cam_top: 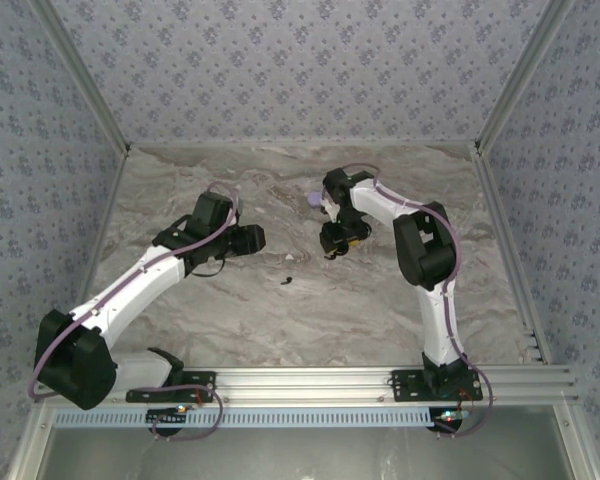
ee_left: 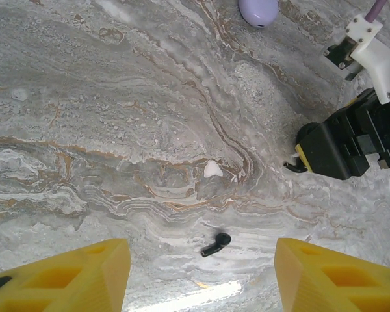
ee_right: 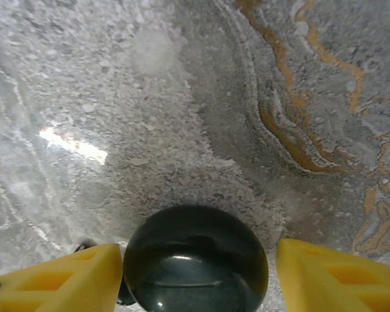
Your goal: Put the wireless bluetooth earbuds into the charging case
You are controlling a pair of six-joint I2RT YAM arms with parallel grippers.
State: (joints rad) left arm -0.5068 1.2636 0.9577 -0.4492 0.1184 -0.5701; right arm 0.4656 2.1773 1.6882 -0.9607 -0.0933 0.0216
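Left fingers (ee_left: 71, 276), yellow and wedge-shaped, stand wide apart with only bare marble table (ee_left: 84, 130) between them; they hold nothing. From the left wrist, a black earbud (ee_left: 216, 244) lies loose on the table at 12 o'clock from the gap, just ahead of the tips. A pale earbud (ee_left: 212, 169) lies farther out on that same 12 o'clock line, apart from the black one. A lavender case (ee_left: 259, 12) sits at 1 o'clock by the top edge.

Right fingers (ee_right: 341, 276) stand on either side of a round black case (ee_right: 195, 260) resting on the table. The finger at 9 o'clock is right against its side. A thin strip of table shows between the case and the finger at 3 o'clock, so the fingers are part open and not clamped on it.

From above, the left gripper (cam_top: 252, 238) and right gripper (cam_top: 332, 245) face each other mid-table, apart. The black earbud lies at 5 o'clock from the left gripper and 7 o'clock from the right. The lavender case is near the right gripper at 11 o'clock.
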